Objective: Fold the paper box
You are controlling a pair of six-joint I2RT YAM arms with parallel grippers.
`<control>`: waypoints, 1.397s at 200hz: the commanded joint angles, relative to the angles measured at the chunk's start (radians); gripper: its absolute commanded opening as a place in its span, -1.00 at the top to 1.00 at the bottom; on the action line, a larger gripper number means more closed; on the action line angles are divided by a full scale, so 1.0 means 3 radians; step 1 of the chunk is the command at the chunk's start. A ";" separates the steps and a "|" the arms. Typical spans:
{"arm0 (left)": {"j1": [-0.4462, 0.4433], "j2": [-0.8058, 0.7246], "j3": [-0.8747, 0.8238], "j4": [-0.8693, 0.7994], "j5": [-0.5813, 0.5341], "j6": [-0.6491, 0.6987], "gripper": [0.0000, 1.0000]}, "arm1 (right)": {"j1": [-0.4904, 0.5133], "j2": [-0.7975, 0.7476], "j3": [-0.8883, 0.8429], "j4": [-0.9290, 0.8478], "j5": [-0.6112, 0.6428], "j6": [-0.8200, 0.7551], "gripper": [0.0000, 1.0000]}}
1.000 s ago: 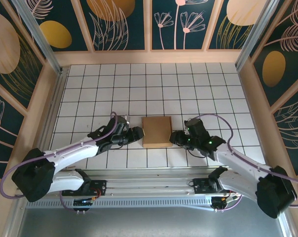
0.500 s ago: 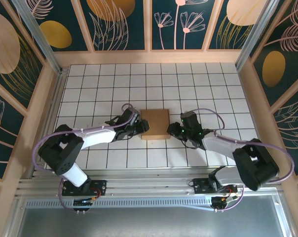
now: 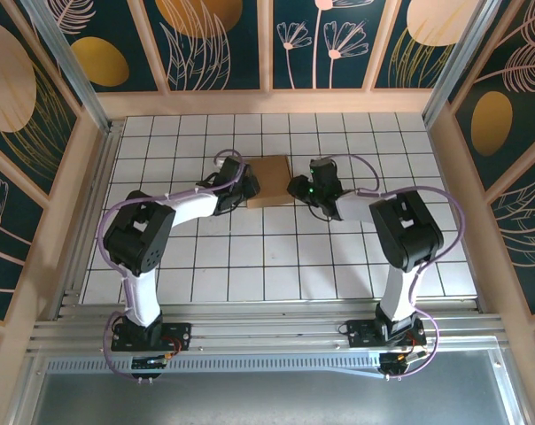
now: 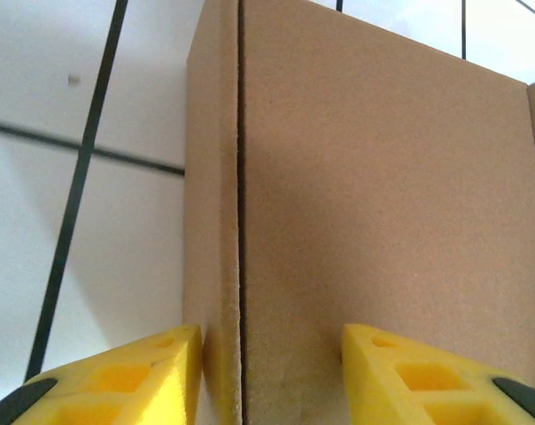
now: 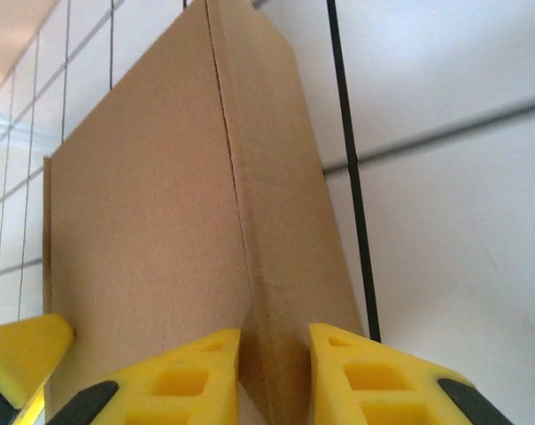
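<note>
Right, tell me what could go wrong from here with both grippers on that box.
1. The right gripper appears to pinch one thin side wall of the paper box. Squeezing harder could crease the cardboard.
2. The left gripper straddles the seam along the opposite wall. If the two arms pull unevenly, the box might twist or that seam might pop open.

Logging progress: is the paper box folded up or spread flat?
Folded up. The paper box is a compact closed square; the wrist views show a side wall turned down along a seam beside its top panel.
</note>
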 commanded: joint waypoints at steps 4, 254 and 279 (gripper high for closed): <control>0.0072 0.0097 0.0243 0.0009 0.0063 0.0211 0.06 | -0.0035 0.0133 0.0166 -0.0203 0.0027 -0.0092 0.49; 0.0671 -0.3062 -0.3626 0.3039 -0.2234 0.2708 -0.98 | -0.1692 -0.1165 -0.2503 0.3114 0.0389 -0.2200 -0.98; 0.1025 -0.2592 -0.3771 0.3852 -0.1732 0.2625 -0.98 | -0.1783 -0.1006 -0.2999 0.4239 0.0381 -0.2078 -0.99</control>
